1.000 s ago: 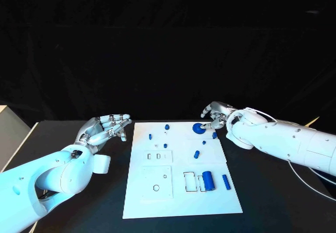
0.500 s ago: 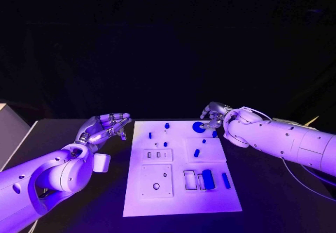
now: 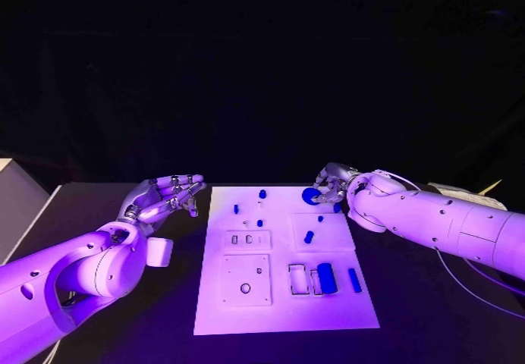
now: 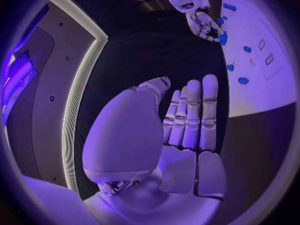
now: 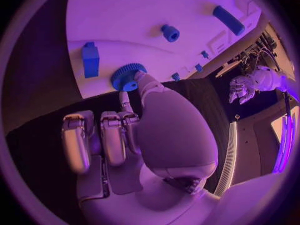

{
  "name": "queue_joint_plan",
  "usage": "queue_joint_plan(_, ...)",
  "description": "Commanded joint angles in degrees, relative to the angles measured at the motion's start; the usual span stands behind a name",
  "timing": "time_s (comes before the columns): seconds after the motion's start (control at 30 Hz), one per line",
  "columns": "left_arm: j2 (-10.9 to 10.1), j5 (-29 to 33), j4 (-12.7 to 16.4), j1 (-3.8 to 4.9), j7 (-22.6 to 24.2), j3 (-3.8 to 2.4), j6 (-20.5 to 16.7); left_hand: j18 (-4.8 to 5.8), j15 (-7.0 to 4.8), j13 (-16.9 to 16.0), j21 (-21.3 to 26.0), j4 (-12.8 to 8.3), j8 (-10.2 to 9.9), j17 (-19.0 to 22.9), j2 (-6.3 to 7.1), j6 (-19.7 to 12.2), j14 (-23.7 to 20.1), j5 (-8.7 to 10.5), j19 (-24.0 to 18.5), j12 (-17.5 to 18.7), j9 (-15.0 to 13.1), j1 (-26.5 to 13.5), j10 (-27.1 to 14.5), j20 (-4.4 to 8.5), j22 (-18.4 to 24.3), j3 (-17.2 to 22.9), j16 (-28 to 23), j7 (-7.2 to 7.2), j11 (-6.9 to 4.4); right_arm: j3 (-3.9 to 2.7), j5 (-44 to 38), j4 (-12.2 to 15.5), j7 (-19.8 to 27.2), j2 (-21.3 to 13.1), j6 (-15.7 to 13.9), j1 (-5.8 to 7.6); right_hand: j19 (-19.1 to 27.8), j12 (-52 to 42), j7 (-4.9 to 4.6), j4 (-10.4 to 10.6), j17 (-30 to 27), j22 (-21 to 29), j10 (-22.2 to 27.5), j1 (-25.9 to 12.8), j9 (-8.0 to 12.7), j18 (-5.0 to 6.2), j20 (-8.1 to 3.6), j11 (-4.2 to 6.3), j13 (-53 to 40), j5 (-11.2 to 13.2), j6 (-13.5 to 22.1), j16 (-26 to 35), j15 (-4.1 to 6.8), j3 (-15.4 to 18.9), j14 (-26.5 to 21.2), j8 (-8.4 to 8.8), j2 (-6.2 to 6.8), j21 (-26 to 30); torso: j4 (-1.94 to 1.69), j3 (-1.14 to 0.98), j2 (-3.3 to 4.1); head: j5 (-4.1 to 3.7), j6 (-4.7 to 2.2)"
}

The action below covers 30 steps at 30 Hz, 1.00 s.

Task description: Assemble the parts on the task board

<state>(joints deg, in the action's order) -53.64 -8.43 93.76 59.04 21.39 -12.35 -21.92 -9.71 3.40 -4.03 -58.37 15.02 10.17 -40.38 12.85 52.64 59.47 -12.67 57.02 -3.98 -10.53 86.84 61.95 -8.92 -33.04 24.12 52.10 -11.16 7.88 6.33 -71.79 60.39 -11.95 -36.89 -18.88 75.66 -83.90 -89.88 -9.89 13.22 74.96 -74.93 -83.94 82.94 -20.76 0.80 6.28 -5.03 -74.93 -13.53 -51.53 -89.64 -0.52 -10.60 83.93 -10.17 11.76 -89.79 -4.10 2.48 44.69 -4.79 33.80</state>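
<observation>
A: Where is the board?
B: The white board point(image 3: 287, 303) lies flat in the middle of the black desk point(image 3: 426, 311), in the lower half of the head picture

A: What is the right hand doing?
B: The right hand point(image 3: 331, 184) is at the board's far right corner. Its fingertips touch a round blue gear point(image 3: 312, 196) that sits there. In the right wrist picture one finger point(image 5: 145, 83) presses on the gear point(image 5: 127, 76). I cannot tell if the hand really holds it or just touches it

A: And the left hand?
B: The left hand point(image 3: 166, 196) hangs over the desk just beside the board's far left edge. It holds nothing and its fingers are stretched out side by side point(image 4: 194, 116)

A: Where are the other blue pieces?
B: Small pegs point(image 3: 262, 194) stand near the far edge of the board. A thick blue roll point(image 3: 326, 277) and a thin blue bar point(image 3: 354, 280) lie near the board's lower right. A blue block point(image 5: 90, 59) lies close to the gear in the right wrist picture
</observation>
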Motion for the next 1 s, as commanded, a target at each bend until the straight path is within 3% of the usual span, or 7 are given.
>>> queue_joint_plan(0.03,0.13,-0.16,0.11,0.01,0.25,-0.05,1.01,-0.90,0.14,-0.08,-0.39,-0.22,-0.06,0.08,-0.35,-0.14,-0.37,0.18,-0.43,-0.02,-0.08,-0.29,-0.19,0.04,-0.05,0.20,0.25,0.05,-0.06,0.03,-0.03,-0.15,-0.29,0.20,1.28,-0.17,-6.10,-0.12,0.16,0.47,15.04,-15.07,-6.06,0.25,0.03,-0.80,0.41,-0.06,-15.07,-0.35,-0.70,-0.36,-0.30,-0.25,6.07,-0.25,-0.44,-0.21,0.04,-0.05,0.02,0.00,0.10)
queue_joint_plan(0.23,0.11,-0.16,0.10,0.01,0.24,-0.05,0.96,-0.90,0.14,-0.08,-0.39,-0.22,-0.06,0.08,-0.35,-0.14,-0.37,0.18,-0.43,-0.02,-0.08,-0.29,-0.19,0.04,-0.05,0.20,0.25,0.05,-0.06,0.04,0.07,-0.30,-0.11,0.33,1.52,-0.23,-6.10,-0.12,0.50,1.06,15.04,-15.07,-6.06,0.68,0.19,-0.80,0.16,0.25,-15.07,-0.49,-2.11,-0.36,0.01,-2.44,6.07,-0.50,-1.74,-0.21,-0.02,-0.02,-0.06,-0.02,0.17)
queue_joint_plan(0.4,0.08,-0.16,0.08,0.01,0.22,-0.05,0.93,-0.90,0.14,-0.08,-0.39,-0.22,-0.06,0.08,-0.35,-0.14,-0.37,0.18,-0.43,-0.02,-0.08,-0.29,-0.19,0.04,-0.05,0.20,0.25,0.05,-0.06,0.04,0.15,-0.31,0.21,0.38,1.49,-0.25,-6.10,-0.12,1.69,1.06,15.04,-15.07,-6.06,1.07,0.38,-0.80,-0.81,1.27,-15.07,-1.29,-4.59,-0.36,1.19,-7.64,6.07,-1.21,-3.70,-0.21,-0.01,-0.01,-0.06,0.03,0.13)
queue_joint_plan(0.57,0.04,-0.16,0.11,0.01,0.19,-0.05,0.92,-0.90,0.14,-0.08,-0.39,-0.22,-0.06,0.08,-0.35,-0.14,-0.37,0.18,-0.43,-0.02,-0.08,-0.29,-0.19,0.04,-0.05,0.20,0.25,0.05,-0.06,0.05,0.02,-0.19,0.42,0.38,0.72,-0.26,-6.10,-0.12,2.00,0.55,15.04,-15.07,-6.06,0.67,0.41,-0.80,-1.28,1.57,-15.07,-1.89,-5.15,-0.36,1.63,-9.76,6.07,-1.43,-3.63,-0.21,0.02,0.01,-0.06,-0.04,0.11)
queue_joint_plan(0.7,0.00,-0.16,0.12,0.01,0.16,-0.05,0.92,-0.90,0.14,-0.08,-0.39,-0.22,-0.06,0.08,-0.35,-0.14,-0.37,0.18,-0.43,-0.02,-0.08,-0.29,-0.19,0.04,-0.05,0.20,0.25,0.05,-0.06,0.06,-0.19,0.51,1.08,0.19,-2.58,-0.27,-6.10,-0.12,2.04,0.09,15.04,-15.07,-6.06,-0.32,0.44,-0.80,-1.53,1.68,-15.07,-3.15,-5.31,-0.36,1.79,-11.31,6.07,-1.53,-2.89,-0.21,0.02,0.00,-0.09,-0.05,0.03)
queue_joint_plan(0.77,-0.03,-0.16,0.12,0.01,0.15,-0.05,0.92,-0.90,0.14,-0.08,-0.39,-0.22,-0.06,0.08,-0.35,-0.14,-0.37,0.18,-0.43,-0.02,-0.08,-0.29,-0.19,0.04,-0.05,0.20,0.25,0.05,-0.06,0.06,-0.44,1.24,1.72,0.01,-5.39,-0.28,-6.10,-0.12,2.03,0.47,15.04,-15.07,-6.06,-2.08,0.46,-0.80,-1.48,1.66,-15.07,-1.33,-5.37,-0.36,1.70,-11.62,6.07,-1.57,-2.29,-0.21,0.04,0.01,-0.12,-0.02,-0.08)
queue_joint_plan(1.0,-0.10,-0.16,0.11,0.01,0.11,-0.05,0.91,-0.90,0.13,-0.09,-0.58,-0.33,-0.06,0.16,-0.40,-0.18,-0.43,0.17,-0.56,-0.02,-0.13,-0.26,-0.25,0.04,-0.13,0.32,0.32,0.03,-0.05,0.03,-3.27,5.10,2.22,-0.66,-11.87,-0.19,-6.10,-0.12,2.07,0.35,15.04,-15.07,-6.06,-3.11,0.43,-0.80,-1.53,1.70,-15.07,-1.71,-5.58,-0.36,1.77,-11.96,6.07,-1.73,-1.45,-0.21,0.01,0.02,-0.18,0.05,-0.20)
